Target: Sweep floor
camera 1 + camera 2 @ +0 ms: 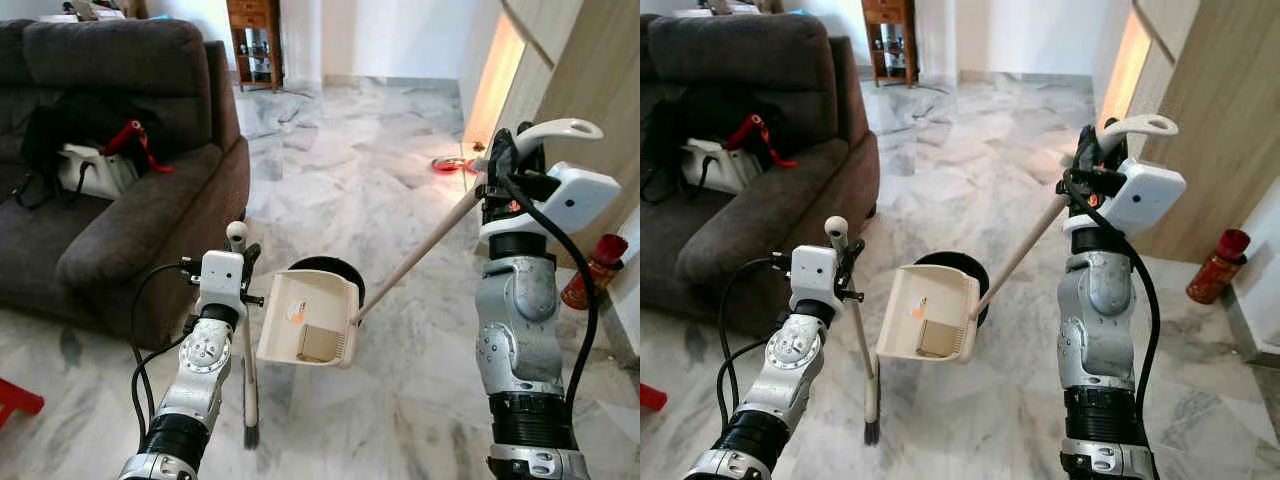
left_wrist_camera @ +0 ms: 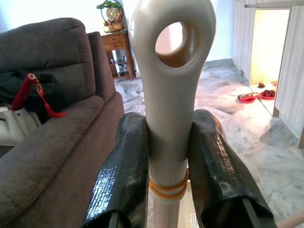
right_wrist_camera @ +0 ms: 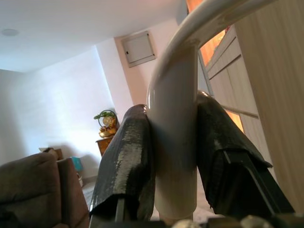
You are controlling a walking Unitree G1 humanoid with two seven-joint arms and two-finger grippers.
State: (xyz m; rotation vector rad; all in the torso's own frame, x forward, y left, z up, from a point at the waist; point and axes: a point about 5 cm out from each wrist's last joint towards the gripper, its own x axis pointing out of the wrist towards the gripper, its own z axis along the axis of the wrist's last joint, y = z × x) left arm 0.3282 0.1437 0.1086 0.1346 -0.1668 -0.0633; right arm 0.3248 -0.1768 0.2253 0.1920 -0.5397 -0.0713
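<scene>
My left gripper (image 1: 243, 272) is shut on the cream broom (image 1: 248, 370) just below its looped handle end, and the black fingers (image 2: 126, 161) clamp the shaft from both sides. The broom stands nearly upright with its dark bristles near the marble floor. My right gripper (image 1: 500, 168), raised at the right, is shut on the curved top of the long dustpan handle (image 1: 420, 255). The cream dustpan (image 1: 310, 320) hangs tilted above a round black bin (image 1: 950, 262). A brown cardboard scrap and a small orange bit lie in the pan.
A dark grey sofa (image 1: 120, 200) with a black bag and a white bag stands at the left. A wooden cabinet wall (image 1: 590, 90) runs along the right, with a red bottle (image 1: 595, 270) at its foot. Red dishes (image 1: 450, 165) lie on the floor farther back.
</scene>
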